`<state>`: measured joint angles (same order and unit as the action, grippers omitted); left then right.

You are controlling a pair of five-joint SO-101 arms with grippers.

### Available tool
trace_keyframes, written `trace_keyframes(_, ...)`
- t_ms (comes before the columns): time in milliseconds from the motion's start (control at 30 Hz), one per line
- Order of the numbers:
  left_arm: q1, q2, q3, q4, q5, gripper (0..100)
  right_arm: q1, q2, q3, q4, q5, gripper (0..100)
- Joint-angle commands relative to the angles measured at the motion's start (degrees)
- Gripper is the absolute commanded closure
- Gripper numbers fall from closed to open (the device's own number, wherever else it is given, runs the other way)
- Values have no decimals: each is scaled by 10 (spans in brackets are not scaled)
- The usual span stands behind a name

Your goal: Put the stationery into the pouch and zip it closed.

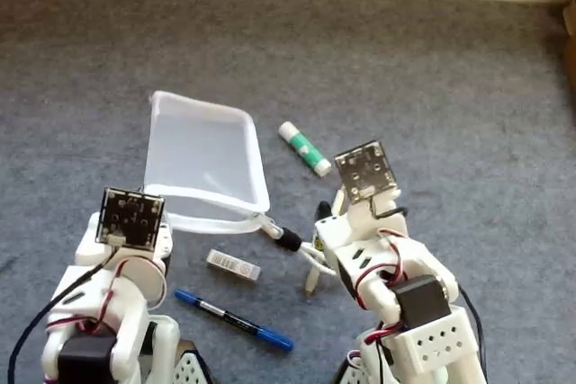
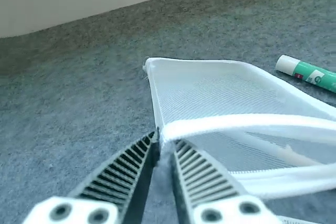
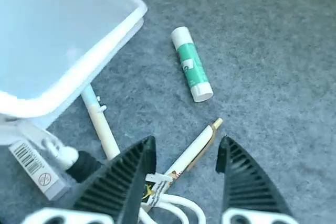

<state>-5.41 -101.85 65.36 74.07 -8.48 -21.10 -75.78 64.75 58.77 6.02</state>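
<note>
Left gripper (image 2: 167,142) nearly closed, apparently pinching the pouch (image 2: 210,93) rim. Right gripper (image 3: 187,142) partly open over a pen (image 3: 205,136).

Glue stick (image 1: 304,148) lies just beside pouch (image 1: 200,155)

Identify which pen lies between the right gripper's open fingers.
The gold-tipped white pen sits between the fingers of the right gripper; the blue-ended pen lies apart, nearer the left arm.

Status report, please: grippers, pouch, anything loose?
Left gripper shut on pouch rim. Right gripper open over white pen. Glue stick, blue pen outside pouch.
</note>
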Motion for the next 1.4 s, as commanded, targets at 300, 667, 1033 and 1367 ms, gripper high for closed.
trace_keyframes(300,7,342,-283,52,67,993,18,-7,-33,-20,-8,818)
trace_keyframes(667,8,481,-436,106,149,993,18,-7,-15,-22,-8,818)
trace_keyframes(1033,7,575,-464,110,196,993,19,-7,-15,-22,-8,818)
trace_keyframes(1367,-21,581,-458,105,193,870,19,-7,-15,-22,-8,818)
